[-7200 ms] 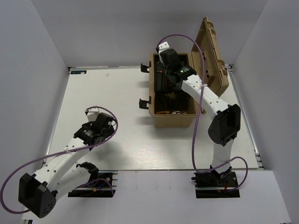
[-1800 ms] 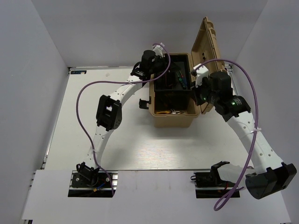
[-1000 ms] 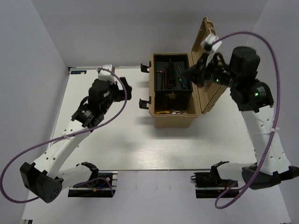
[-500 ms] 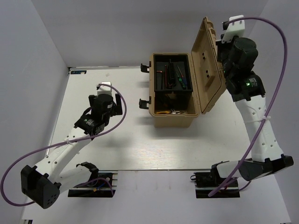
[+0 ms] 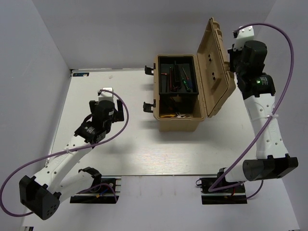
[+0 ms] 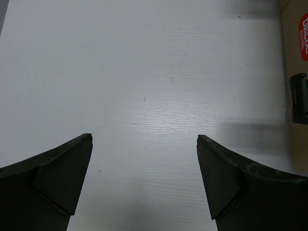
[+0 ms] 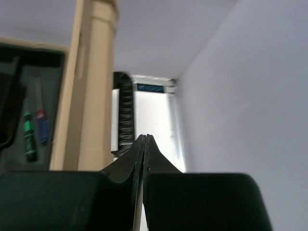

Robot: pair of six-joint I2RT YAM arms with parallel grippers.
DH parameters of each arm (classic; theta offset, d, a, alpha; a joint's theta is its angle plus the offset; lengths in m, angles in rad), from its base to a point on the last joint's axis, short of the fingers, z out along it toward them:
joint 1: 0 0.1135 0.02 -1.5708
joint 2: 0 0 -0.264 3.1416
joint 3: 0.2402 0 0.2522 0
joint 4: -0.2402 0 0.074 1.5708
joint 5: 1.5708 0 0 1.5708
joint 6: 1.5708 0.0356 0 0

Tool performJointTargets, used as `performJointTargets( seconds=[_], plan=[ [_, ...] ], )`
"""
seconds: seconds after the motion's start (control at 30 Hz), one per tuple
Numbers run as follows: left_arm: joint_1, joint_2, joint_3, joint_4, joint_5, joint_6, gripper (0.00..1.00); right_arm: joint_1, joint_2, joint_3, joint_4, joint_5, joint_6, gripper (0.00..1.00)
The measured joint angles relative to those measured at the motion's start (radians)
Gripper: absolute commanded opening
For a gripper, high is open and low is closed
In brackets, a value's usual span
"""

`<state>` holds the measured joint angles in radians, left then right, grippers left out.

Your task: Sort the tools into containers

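My left arm (image 5: 57,163) and right arm (image 5: 266,127) are white perforated links with black joints, each trailing a purple cable (image 5: 291,53). My left gripper (image 6: 143,138) has dark wedge fingers (image 6: 57,178).

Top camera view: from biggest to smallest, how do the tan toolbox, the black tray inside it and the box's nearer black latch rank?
1. Tan toolbox
2. Black tray inside it
3. Black latch, clearly smallest

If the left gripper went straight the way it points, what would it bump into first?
The left gripper would probably meet the bare white table; the tan toolbox sits off to one side.
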<state>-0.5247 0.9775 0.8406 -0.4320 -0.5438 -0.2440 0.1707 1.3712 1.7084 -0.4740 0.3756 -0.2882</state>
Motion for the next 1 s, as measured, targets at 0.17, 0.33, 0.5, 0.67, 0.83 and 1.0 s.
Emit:
performJointTargets(
  seconds=[0.17,0.33,0.5,0.67,0.83,1.0],
  plan=[
    [0.0,-0.007,0.0,0.0,0.001,0.0,0.99,-0.055,0.046,0.079,-0.111,-0.274,0.099,0.0],
    [0.0,-0.01,-0.001,-0.001,0.001,0.0,0.99,-0.076,0.056,0.104,-0.146,-0.526,0.18,0.0],
    [0.0,-0.016,-0.001,0.0,0.001,0.0,0.99,-0.074,0.059,0.117,-0.183,-0.789,0.264,0.0],
    [0.0,-0.017,-0.001,-0.001,0.002,0.0,0.99,-0.067,0.074,0.108,-0.204,-0.982,0.339,0.0],
    [0.0,-0.017,-0.001,0.0,0.002,0.0,0.99,-0.065,0.074,0.088,-0.206,-1.067,0.387,0.0],
    [0.0,-0.017,-0.001,0.0,0.002,0.0,0.99,-0.064,0.035,0.042,-0.197,-1.042,0.388,0.0]
  ],
)
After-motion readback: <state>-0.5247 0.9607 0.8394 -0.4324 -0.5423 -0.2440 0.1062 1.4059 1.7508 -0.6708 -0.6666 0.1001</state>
